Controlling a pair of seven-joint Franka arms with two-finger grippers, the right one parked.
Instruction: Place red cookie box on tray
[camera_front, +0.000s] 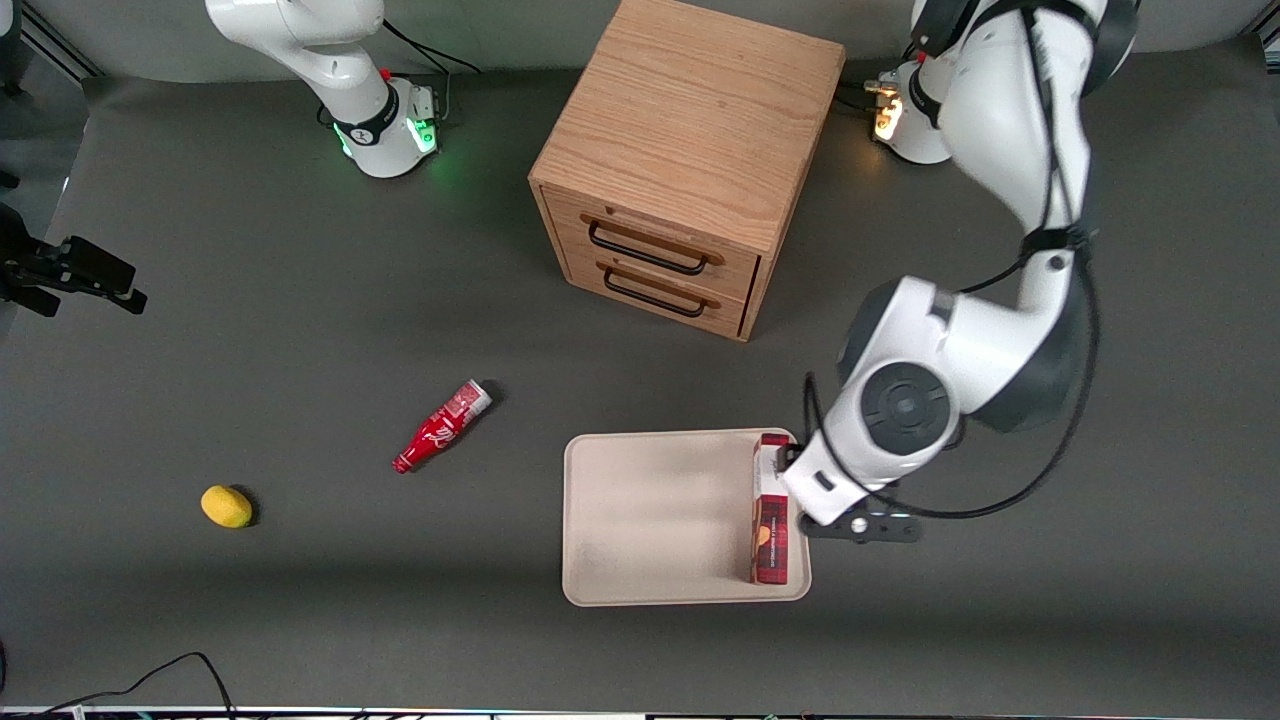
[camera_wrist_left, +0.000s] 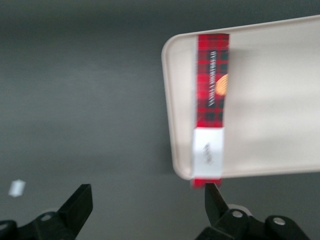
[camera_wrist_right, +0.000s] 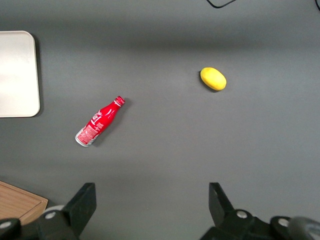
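Observation:
The red cookie box (camera_front: 771, 525) (camera_wrist_left: 211, 85), dark red plaid with a white panel, stands on its long narrow side on the tray (camera_front: 650, 515) (camera_wrist_left: 280, 100). It runs along the tray's short rim at the working arm's end. My gripper (camera_wrist_left: 146, 205) is open and holds nothing. It hangs above the box's end that is farther from the front camera. One fingertip (camera_wrist_left: 212, 196) is just off that end and the other is over bare table. In the front view the white wrist (camera_front: 870, 440) covers most of the gripper.
A wooden two-drawer cabinet (camera_front: 680, 160) stands farther from the front camera than the tray. A red soda bottle (camera_front: 441, 427) (camera_wrist_right: 100, 121) and a yellow lemon (camera_front: 226, 506) (camera_wrist_right: 213, 79) lie toward the parked arm's end. A cable (camera_front: 150, 680) lies at the near edge.

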